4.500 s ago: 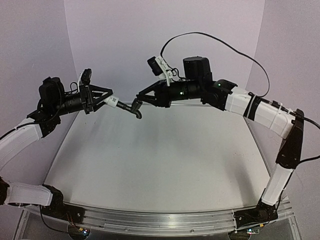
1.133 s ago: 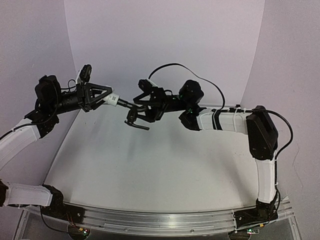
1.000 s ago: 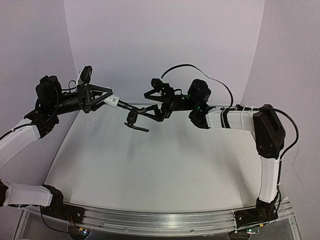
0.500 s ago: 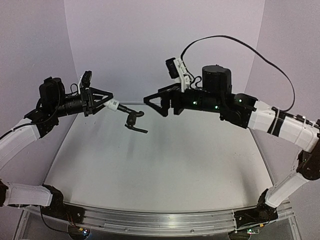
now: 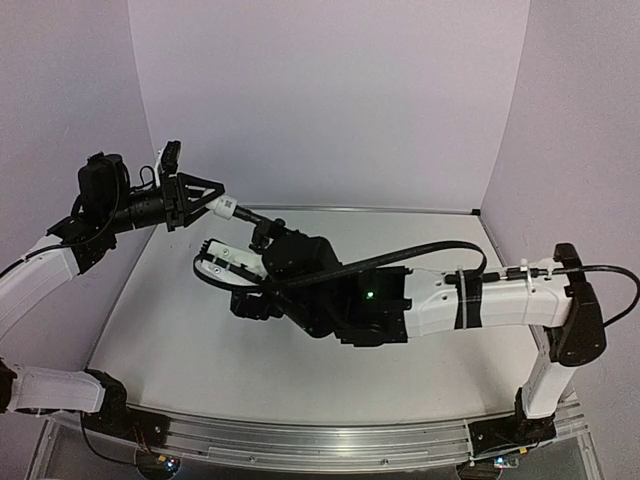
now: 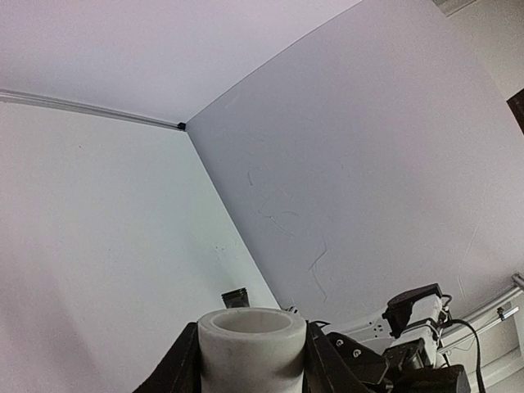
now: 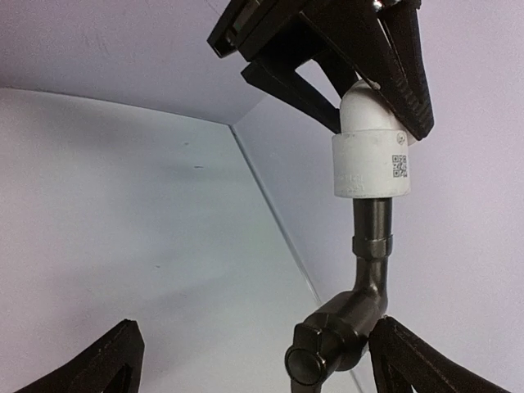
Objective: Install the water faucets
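Note:
The water faucets hang in the air as one joined piece: a stubby white fitting point(image 5: 226, 207) with a black tap point(image 5: 262, 230) sticking out of its end. My left gripper point(image 5: 210, 204) is shut on the white fitting point(image 6: 251, 348), its fingers point(image 6: 176, 370) pressed to both sides. From below, the tap point(image 7: 372, 278) bends down out of the fitting point(image 7: 368, 168). My right gripper point(image 7: 254, 348) is open wide under it, and the tap's lower end sits just by the right-hand finger point(image 7: 409, 360). In the top view the right gripper point(image 5: 256, 268) lies low beneath the tap.
The right forearm point(image 5: 440, 300) stretches across the middle of the white table point(image 5: 160, 330) from its base at the near right. Purple walls close the back and both sides. A metal rail point(image 5: 300, 440) runs along the near edge.
The right arm has swung down from a raised pose on the right to low under the tap, its gripper still open. The left gripper and the faucet piece have stayed put.

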